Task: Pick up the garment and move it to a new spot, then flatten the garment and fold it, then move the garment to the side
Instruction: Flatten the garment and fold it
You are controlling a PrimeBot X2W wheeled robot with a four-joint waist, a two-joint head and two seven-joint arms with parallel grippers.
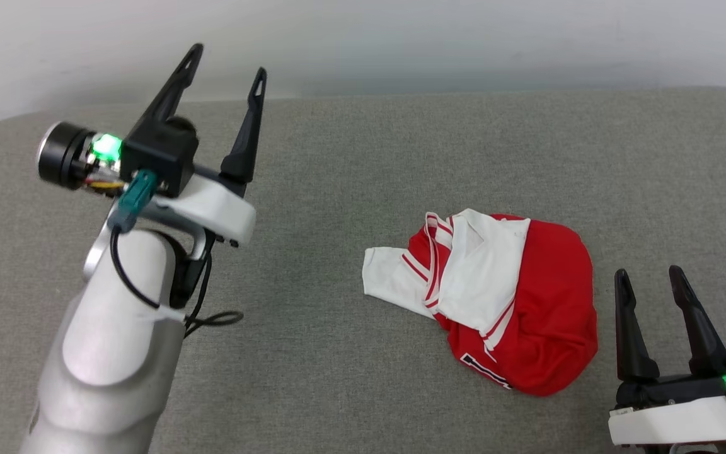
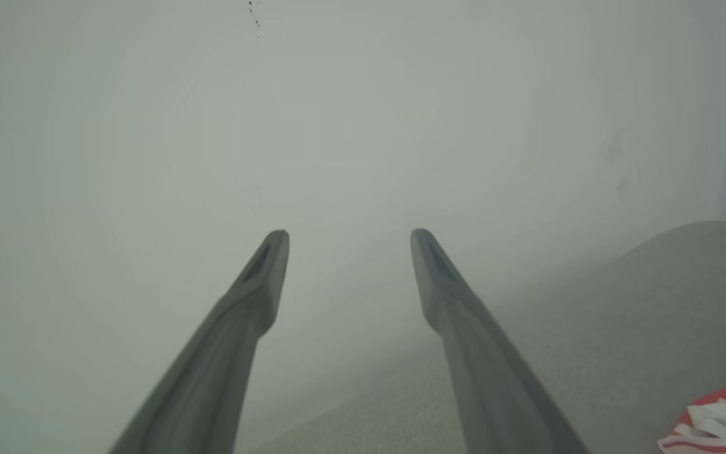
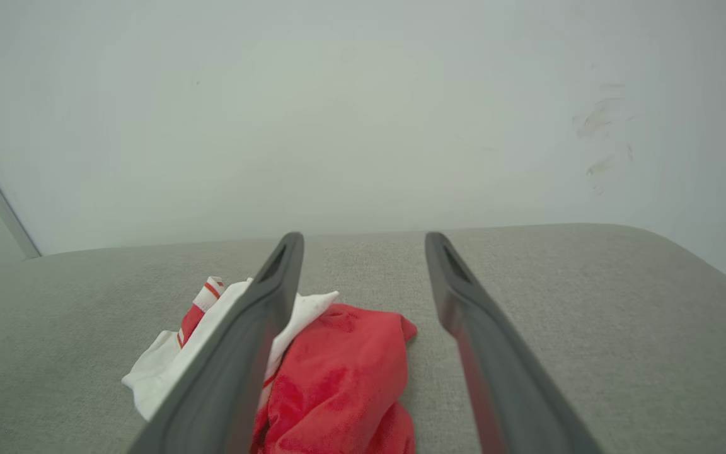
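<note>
From the head, we see the shirt crumpled on the grey cushion, right of its middle, with a white sleeve folded over the red. Our left gripper hangs open and empty above the cushion's far left. Our right gripper stands open and empty at its near right.

Our left wrist faces the wall beyond the cushion.

Our right wrist looks level over the shirt lying on the cushion.

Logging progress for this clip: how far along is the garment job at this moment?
Done: nothing visibly; the garment lies crumpled on the grey cushion, neither flat nor folded. In hand: nothing; left jaws and right jaws stand open and empty, apart from it. Left: pick up, move, flatten, fold, set aside.
</note>
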